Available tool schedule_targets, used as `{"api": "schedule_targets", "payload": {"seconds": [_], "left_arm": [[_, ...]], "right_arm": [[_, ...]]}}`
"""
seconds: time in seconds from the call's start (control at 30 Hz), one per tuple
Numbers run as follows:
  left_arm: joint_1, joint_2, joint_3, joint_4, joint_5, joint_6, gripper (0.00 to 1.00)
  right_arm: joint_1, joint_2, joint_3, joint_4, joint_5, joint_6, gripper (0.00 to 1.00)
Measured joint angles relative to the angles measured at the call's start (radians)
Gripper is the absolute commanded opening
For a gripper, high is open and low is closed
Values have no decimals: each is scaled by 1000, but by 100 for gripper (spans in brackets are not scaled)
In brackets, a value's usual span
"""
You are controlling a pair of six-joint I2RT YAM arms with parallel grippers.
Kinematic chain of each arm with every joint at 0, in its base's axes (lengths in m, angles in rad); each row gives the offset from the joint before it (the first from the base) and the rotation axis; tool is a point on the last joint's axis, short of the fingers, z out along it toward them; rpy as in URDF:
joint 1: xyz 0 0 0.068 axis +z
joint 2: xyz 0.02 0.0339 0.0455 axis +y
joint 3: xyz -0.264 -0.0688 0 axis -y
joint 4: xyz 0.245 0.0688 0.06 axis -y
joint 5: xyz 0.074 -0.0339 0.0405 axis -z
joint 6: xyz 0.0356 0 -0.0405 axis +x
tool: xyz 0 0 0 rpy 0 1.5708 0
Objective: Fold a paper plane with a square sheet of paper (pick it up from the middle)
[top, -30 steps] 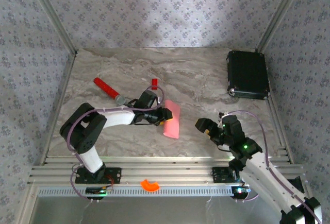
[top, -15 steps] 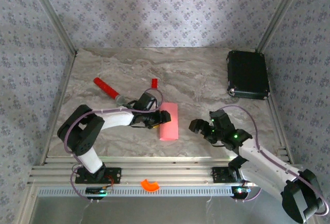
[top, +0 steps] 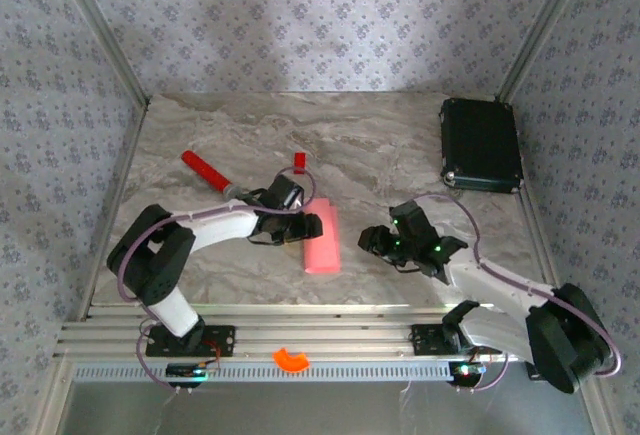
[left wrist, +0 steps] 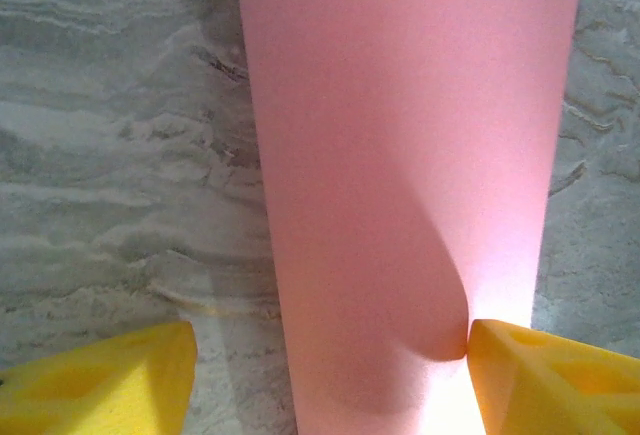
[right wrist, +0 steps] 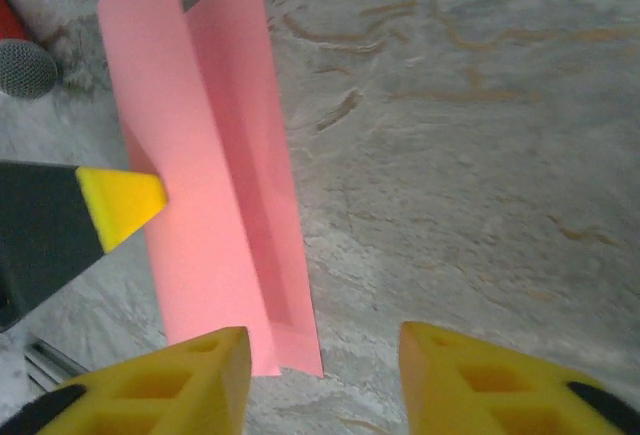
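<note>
Square sheet of paper: folded lengthwise, lying mid-table; left gripper jaws wide, one fingertip touching its edge, probably steadying the fold; right gripper just beside, jaws parted, empty, poised to assist.

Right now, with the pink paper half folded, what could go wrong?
The square sheet of paper looks loosely folded, so it may spring open. One finger of the left end effector touches the sheet's edge and could drag it askew. The right end effector hangs near its corner and might snag it.
</note>
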Motion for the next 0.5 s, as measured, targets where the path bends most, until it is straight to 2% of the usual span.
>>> {"api": "schedule_targets", "payload": {"seconds": [0.13, 0.3, 0.5], "left_arm": [[4, 28, 27, -22, 9, 16, 73], [3, 64, 78, -89, 8, 45, 74], [-22, 100, 138, -166, -23, 94, 76]], "right_arm": [[20, 87, 44, 42, -12, -2, 32], [39, 196, 84, 99, -31, 0, 17], [59, 324, 132, 151, -59, 6, 11]]}}
